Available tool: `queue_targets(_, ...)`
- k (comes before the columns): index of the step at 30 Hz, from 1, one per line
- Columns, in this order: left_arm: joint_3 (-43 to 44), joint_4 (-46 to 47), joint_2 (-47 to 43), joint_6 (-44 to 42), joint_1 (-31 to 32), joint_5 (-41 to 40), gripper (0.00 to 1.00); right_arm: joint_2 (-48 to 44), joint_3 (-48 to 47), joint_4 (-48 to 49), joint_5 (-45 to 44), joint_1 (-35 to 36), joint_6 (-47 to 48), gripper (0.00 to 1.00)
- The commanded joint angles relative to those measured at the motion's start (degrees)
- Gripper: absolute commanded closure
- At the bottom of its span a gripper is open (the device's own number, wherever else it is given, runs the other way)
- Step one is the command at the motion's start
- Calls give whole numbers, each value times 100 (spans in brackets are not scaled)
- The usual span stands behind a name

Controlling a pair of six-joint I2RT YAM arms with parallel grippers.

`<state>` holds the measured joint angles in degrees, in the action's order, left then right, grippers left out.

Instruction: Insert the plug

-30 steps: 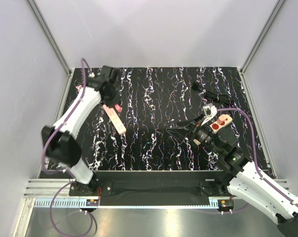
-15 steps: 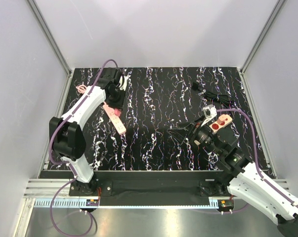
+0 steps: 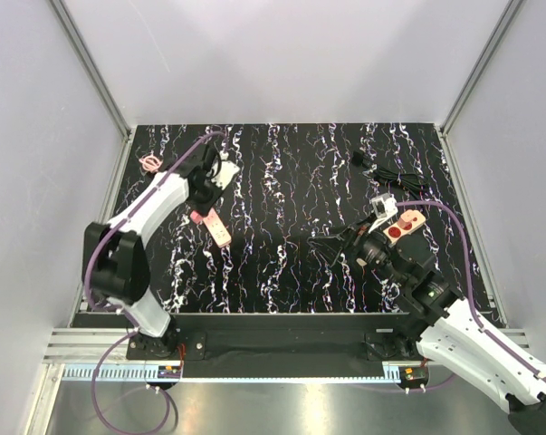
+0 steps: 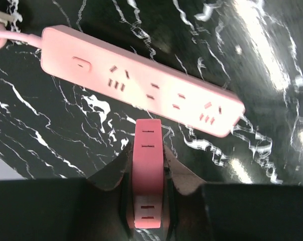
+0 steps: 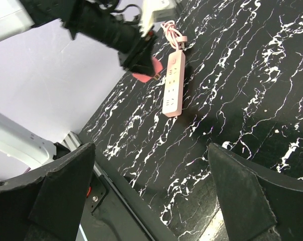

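The left gripper (image 4: pixel 147 168) is clamped on the plug (image 4: pixel 148 143), both fingers pressed to its sides, holding it over the bench near the left edge, just short of the pink strip (image 4: pixel 141 85). Its prongs are hidden. The right gripper (image 5: pixel 151 186) is spread wide and empty, near the middle of the bench. To seat it well, I would centre the plug over one socket, square it to the slots, then press straight down. The strip lies loose, so a slanted push may shove it aside.
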<state>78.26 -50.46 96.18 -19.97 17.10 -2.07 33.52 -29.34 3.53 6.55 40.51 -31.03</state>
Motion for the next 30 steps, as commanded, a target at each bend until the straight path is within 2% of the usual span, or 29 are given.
queue_targets(1,-353,667,-863,-1263,-5,671,100,67,-194,25,-119,1,193,0)
queue_targets(7,-487,731,-812,-1694,-111,1594,100,208,-221,34,-180,9,176,0)
queue_targets(13,-680,713,-645,-1747,-102,1692,100,208,-203,43,-198,1,167,0)
queue_targets(30,-742,836,-100,-1800,258,620,100,50,-212,-89,-461,9,334,0)
